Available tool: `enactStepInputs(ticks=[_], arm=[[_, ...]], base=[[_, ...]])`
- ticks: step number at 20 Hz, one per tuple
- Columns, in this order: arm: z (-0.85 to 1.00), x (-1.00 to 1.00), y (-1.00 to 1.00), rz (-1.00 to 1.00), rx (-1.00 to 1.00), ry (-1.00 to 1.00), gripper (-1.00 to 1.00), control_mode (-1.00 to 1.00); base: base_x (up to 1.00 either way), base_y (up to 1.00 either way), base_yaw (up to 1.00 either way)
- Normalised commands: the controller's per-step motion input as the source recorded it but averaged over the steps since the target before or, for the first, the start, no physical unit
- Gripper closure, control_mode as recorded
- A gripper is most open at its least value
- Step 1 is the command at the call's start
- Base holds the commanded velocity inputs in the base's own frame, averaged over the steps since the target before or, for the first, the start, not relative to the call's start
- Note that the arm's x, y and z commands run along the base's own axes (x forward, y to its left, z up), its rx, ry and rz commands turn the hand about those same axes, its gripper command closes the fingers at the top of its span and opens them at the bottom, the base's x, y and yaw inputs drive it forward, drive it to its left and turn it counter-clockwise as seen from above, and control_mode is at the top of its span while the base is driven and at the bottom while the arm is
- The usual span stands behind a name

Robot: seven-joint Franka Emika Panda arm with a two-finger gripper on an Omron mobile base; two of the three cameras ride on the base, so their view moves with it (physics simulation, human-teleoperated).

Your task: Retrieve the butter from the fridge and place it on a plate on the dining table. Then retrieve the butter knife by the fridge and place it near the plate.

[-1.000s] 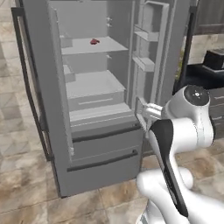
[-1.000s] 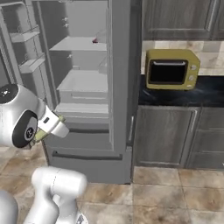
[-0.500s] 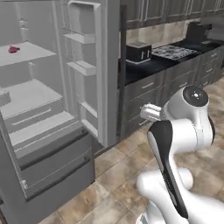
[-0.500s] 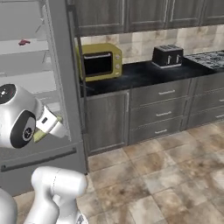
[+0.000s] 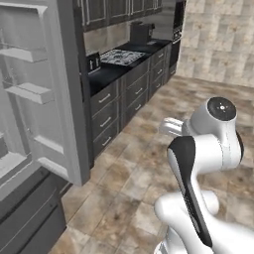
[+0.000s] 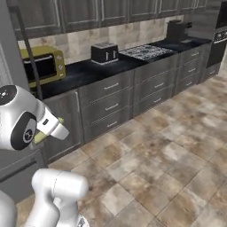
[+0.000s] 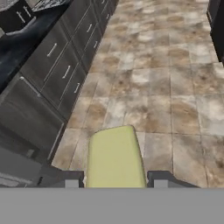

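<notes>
My gripper [image 7: 116, 178] is shut on the butter [image 7: 114, 157], a pale yellow block that sticks out forward between the two dark fingertips [image 7: 72, 180]. In the right base view a sliver of the butter [image 6: 41, 136] shows under the white hand, close to the arm's body. The hand [image 5: 171, 126] is held at mid height over the tiled floor. The fridge [image 5: 47, 104] stands open at the far left, with its grey door and door shelves toward me. The plate, the dining table and the butter knife are out of view.
A black counter [image 6: 84, 73] on grey drawers runs along the wall with a yellow oven [image 6: 42, 66], a toaster [image 6: 104, 52] and a cooktop [image 6: 144, 51]. A tall dark cabinet [image 6: 219, 35] ends the row. Brown tiled floor [image 6: 177, 155] lies open ahead and to the right.
Both base views have swung to the right as the base turned away from the fridge, so the fridge has slid to the left edge. The arm keeps its pose with the butter in the gripper.
</notes>
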Motion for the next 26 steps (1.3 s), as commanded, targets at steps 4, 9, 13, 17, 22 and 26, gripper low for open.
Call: enactStepInputs(ticks=[4, 9, 13, 17, 22, 26], arm=[[0.00, 0.00, 0.00, 0.00, 0.00, 0.00, 1.00, 1.00], [0.00, 0.00, 0.00, 0.00, 0.00, 0.00, 1.00, 1.00], [0.00, 0.00, 0.00, 0.00, 0.00, 0.00, 1.00, 1.00], [0.00, 0.00, 0.00, 0.00, 0.00, 0.00, 1.00, 1.00], [0.00, 0.00, 0.00, 0.00, 0.00, 0.00, 1.00, 1.00], [0.00, 0.00, 0.00, 0.00, 0.00, 0.00, 1.00, 1.00]], base=[[0.00, 0.00, -0.49], [-0.01, -0.08, -0.29], [0.00, -0.05, -0.13], [0.00, -0.21, -0.08], [0.02, -0.29, -0.10], [0.13, -0.45, -0.12]])
